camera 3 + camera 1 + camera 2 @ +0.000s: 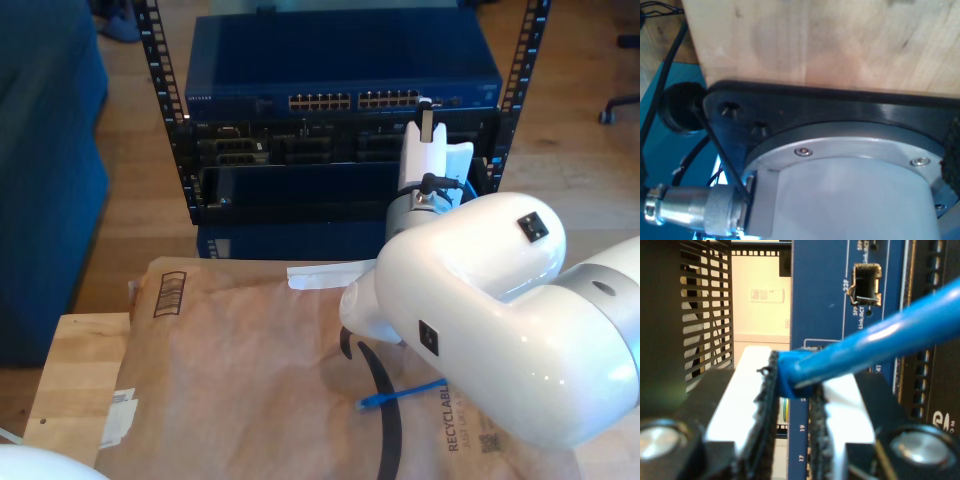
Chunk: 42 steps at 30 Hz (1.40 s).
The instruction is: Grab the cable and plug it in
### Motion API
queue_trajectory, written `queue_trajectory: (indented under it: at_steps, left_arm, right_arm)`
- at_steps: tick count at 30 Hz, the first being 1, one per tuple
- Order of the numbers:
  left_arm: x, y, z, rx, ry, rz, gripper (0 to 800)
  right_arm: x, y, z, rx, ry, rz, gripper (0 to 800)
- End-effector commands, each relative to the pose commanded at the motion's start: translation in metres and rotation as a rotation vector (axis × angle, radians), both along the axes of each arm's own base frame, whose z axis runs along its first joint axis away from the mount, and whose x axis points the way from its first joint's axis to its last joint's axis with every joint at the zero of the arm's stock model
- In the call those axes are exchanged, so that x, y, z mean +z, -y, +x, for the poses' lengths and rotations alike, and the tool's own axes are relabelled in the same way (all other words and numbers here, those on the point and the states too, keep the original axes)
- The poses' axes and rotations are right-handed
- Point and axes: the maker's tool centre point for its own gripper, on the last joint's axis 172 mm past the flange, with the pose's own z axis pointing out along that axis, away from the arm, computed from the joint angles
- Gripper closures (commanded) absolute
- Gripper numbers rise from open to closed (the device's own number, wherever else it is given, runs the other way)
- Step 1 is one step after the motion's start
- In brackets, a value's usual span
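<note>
The cable (880, 335) is bright blue and runs out from between the black pads of my second gripper (792, 385), which is shut on it. Just beyond stands the blue switch panel (820, 300) with an open SFP port (866, 285) labelled 23F. In the exterior view my second gripper (425, 112) is held up against the right-hand ports of the blue switch (340, 60) in the rack. A loose stretch of the cable (405, 393) with its far end lies on the brown paper. The plug at the gripped end is hidden.
A white arm base (850, 195) sits on a black plate (840, 105) on a wooden table (830, 40). Brown paper (240, 380) covers the table. A thick black line printed on the paper curls under the blue cable. A blue sofa (40, 150) stands at the exterior view's left.
</note>
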Motion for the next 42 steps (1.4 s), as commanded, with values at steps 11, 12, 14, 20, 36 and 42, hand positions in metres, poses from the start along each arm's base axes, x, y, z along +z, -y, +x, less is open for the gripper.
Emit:
queue_trajectory:
  at_steps: [11,12,14,20,36,42]
  left_arm:
    - [0.000,0.001,0.000,0.000,0.000,-0.002,0]
    - [0.000,0.000,0.000,0.000,0.000,0.000,0]
    - [0.000,0.001,0.000,0.000,0.000,-0.002,0]
    - [0.000,0.000,0.000,0.000,0.000,0.000,0]
    - [0.000,0.001,0.000,0.000,0.000,-0.002,0]
    - [0.000,0.000,0.000,0.000,0.000,0.000,0]
  right_arm:
    - [0.000,-0.001,0.008,0.003,0.013,0.008,800]
    - [0.000,0.000,0.008,0.001,0.013,0.008,800]
    - [-0.001,0.000,0.008,0.003,0.012,0.006,800]
    - [0.001,0.001,0.010,0.009,0.019,0.017,800]
    - [0.002,0.003,0.012,0.022,0.026,0.034,800]
    - [0.000,0.006,0.013,0.018,0.023,0.033,800]
